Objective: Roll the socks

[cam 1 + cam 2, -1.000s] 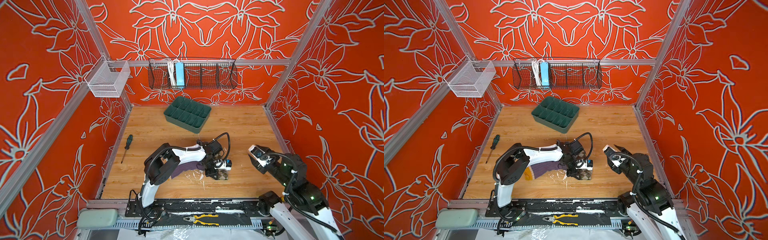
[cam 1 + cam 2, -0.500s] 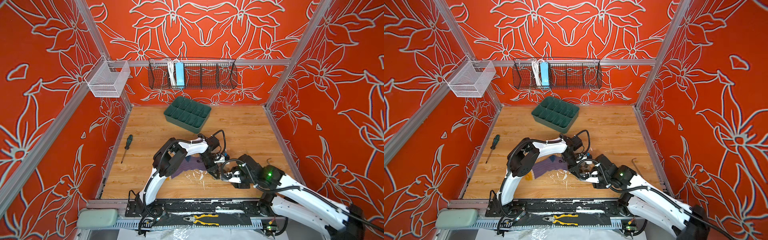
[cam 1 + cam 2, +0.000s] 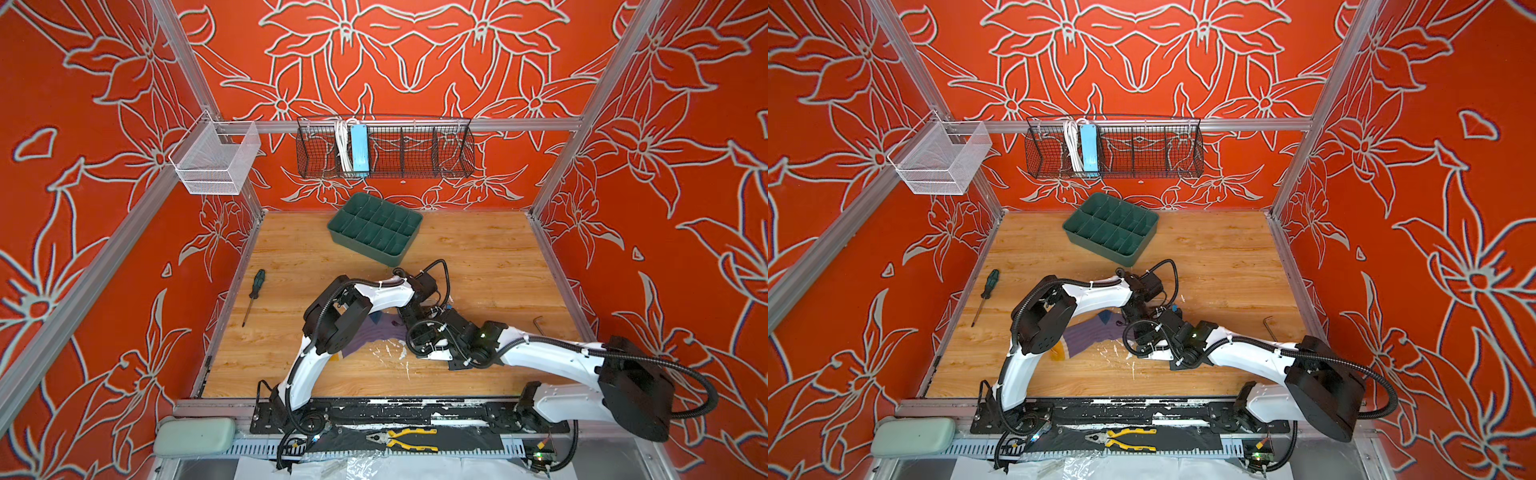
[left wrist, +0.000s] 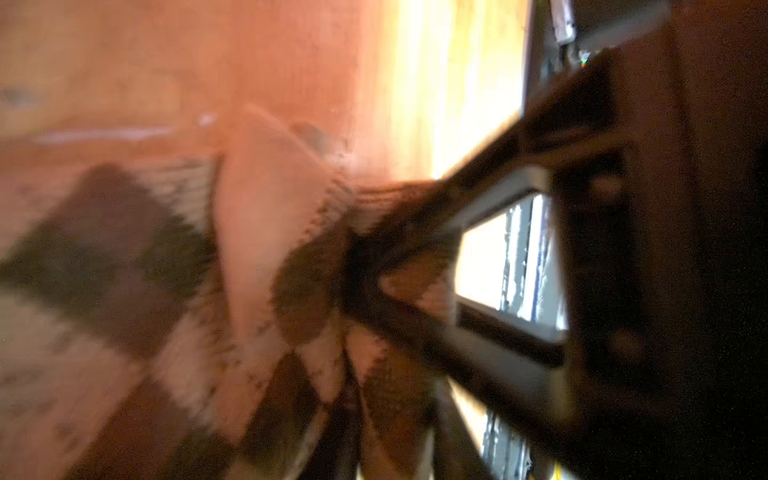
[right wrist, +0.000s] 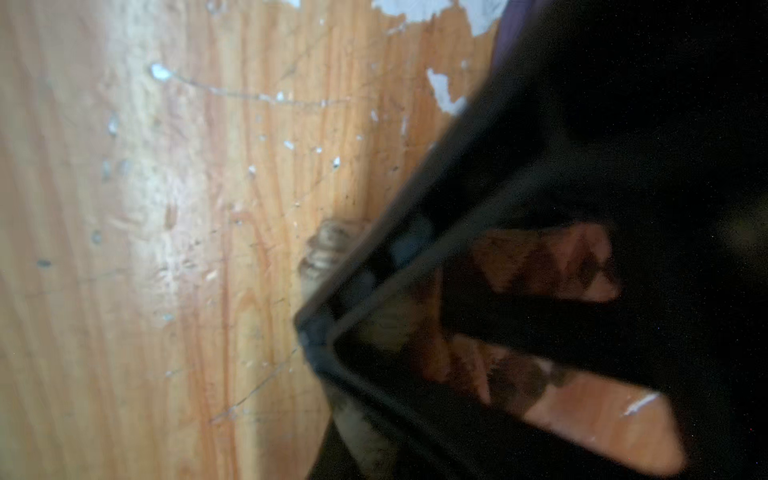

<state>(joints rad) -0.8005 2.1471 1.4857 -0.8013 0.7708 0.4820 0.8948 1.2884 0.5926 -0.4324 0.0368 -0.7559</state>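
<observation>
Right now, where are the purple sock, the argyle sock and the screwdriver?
purple sock (image 3: 1090, 337): in a top view, on its ribbed purple body.
argyle sock (image 4: 257, 232): left wrist view, on a beige fold.
screwdriver (image 3: 257, 284): in a top view, on its handle.

Socks mid-front, green tray behind, screwdriver left, hex key right, far tabletop open

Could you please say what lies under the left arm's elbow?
The purple sock lies on the table beneath it, yellow toe showing; the arm covers part of it. Whether the argyle sock reaches there is hidden.
</observation>
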